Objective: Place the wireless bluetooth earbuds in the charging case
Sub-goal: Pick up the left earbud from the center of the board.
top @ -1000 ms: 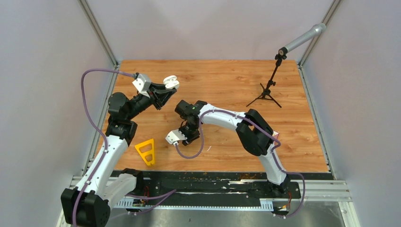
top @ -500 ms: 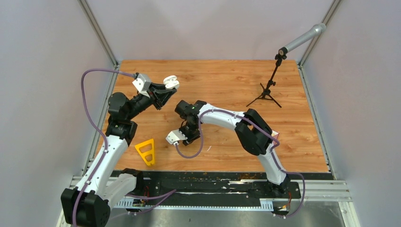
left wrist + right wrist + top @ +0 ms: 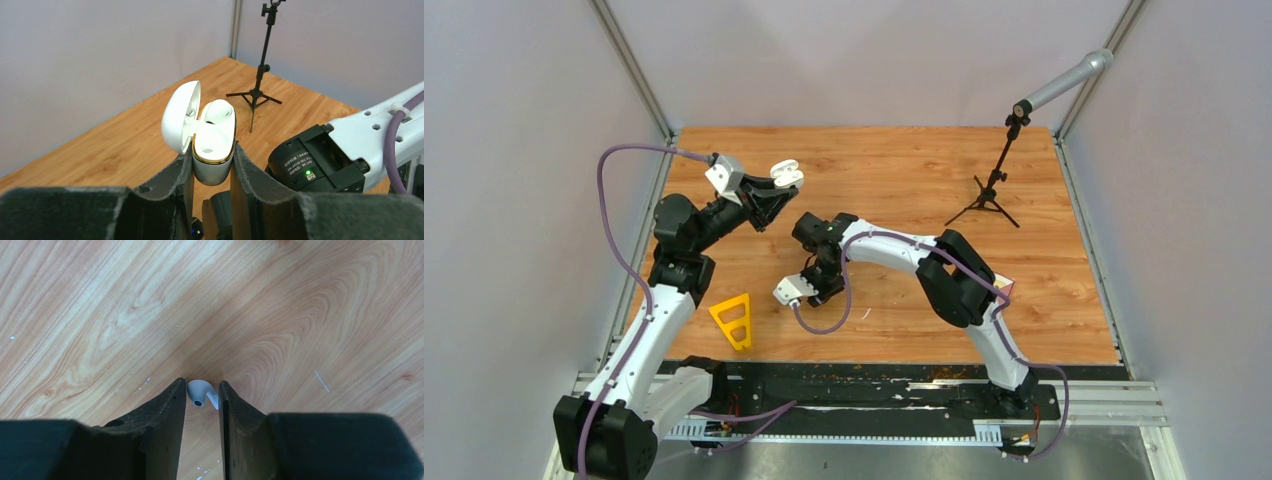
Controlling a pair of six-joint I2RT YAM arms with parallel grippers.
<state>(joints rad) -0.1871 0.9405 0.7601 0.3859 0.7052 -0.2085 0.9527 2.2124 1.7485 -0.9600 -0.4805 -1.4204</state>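
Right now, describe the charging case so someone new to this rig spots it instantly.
On the wooden tabletop, find the left gripper, held up over the far-left area. Clamped between its black fingers is the charging case: a white pebble-shaped shell with its lid flipped open and a gold rim. Unlike the flat yellow triangle nearer the front edge, it is white, rounded and off the table.

Left tool (image 3: 212,160) raised, clamped; right tool (image 3: 201,390) low, part open
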